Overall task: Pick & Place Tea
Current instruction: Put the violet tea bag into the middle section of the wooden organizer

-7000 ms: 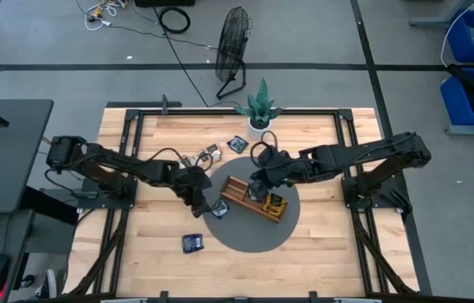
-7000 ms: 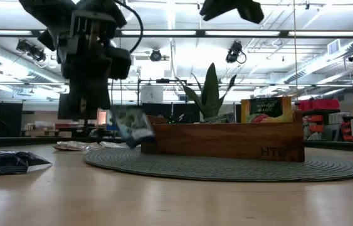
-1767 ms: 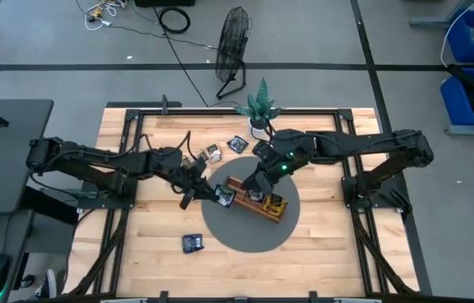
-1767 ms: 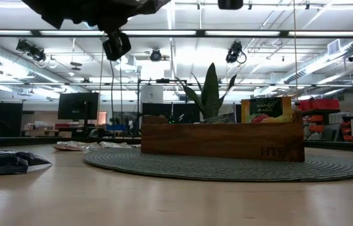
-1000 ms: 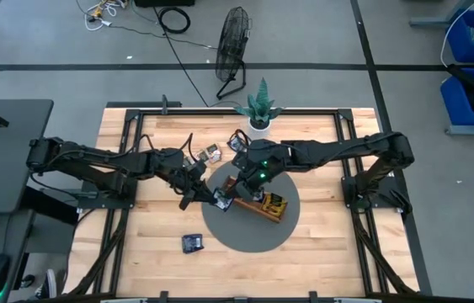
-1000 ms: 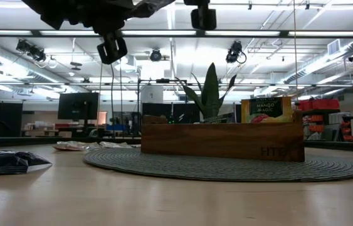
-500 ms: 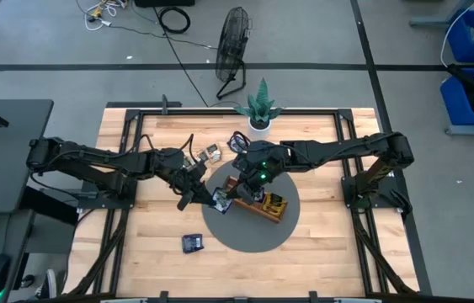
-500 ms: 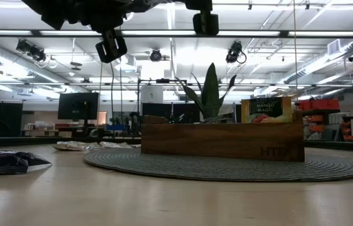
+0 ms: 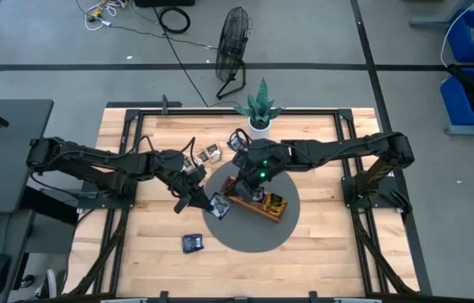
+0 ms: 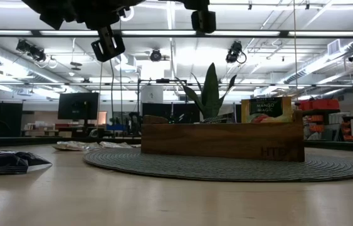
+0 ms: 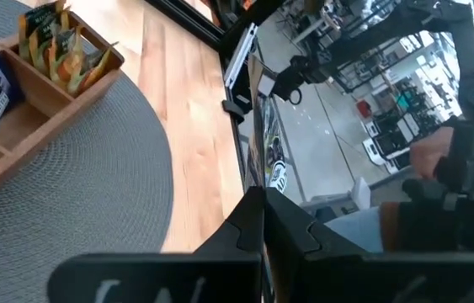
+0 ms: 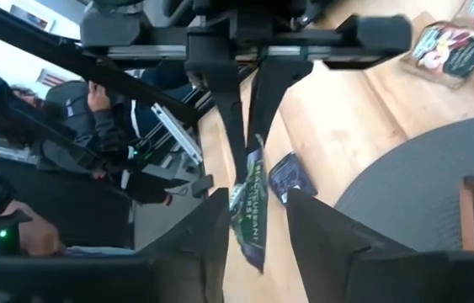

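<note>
Sachet (image 9: 219,204) now higher — tray (image 9: 254,202) holding yellow sachets (image 9: 275,203)

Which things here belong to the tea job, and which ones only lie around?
Job:
sachet held by left gripper
right gripper, open, fingers either side of it
dark sachet loose on table
yellow sachets in tray

Lying about:
mat under tray
plant
fan

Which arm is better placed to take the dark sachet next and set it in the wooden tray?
Right, probably. The left hand pinches the dark sachet by its top, so it hangs free. The right hand is open on either side of it, and it is close to the wooden tray.
</note>
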Robot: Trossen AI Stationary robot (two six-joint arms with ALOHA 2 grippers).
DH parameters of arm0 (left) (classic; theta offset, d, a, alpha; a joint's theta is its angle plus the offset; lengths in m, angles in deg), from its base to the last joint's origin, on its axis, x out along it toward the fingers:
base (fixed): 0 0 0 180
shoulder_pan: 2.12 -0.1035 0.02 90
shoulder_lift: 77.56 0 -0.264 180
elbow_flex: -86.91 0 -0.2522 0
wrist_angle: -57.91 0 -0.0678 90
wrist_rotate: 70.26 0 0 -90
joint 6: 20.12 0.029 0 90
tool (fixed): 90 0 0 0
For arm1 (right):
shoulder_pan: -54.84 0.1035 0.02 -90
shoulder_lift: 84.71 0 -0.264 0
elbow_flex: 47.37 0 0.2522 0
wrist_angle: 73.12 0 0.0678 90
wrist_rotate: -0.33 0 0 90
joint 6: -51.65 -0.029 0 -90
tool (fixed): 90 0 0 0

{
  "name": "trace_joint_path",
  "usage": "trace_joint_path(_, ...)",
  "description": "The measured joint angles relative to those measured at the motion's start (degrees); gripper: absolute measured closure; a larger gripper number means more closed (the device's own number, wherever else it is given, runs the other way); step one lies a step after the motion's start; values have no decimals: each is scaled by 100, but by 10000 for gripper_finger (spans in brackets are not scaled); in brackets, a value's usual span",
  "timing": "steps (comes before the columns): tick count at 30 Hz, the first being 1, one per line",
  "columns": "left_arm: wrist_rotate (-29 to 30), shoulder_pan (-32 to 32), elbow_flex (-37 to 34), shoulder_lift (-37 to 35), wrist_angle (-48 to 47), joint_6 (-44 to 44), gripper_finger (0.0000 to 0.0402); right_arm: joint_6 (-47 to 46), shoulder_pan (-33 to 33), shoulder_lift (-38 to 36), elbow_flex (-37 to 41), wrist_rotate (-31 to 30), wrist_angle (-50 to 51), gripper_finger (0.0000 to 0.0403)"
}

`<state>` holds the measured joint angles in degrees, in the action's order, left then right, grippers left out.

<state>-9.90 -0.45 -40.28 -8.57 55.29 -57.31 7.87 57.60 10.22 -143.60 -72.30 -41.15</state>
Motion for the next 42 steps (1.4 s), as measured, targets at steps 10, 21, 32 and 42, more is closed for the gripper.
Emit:
trace_joint_path(10,194,-22,2,0,231,37,399,-126,46,33,0,12,143,271)
trace_joint_path(21,197,-190,1,0,319,31,399,-179,46,85,0,170,138,320)
trace_joint_path(32,324,-179,1,0,309,-2,393,-173,44,85,0,233,149,396)
trace_joint_path(42,223,-473,0,-4,210,81,273,-216,221,-166,0,-600,782,401)
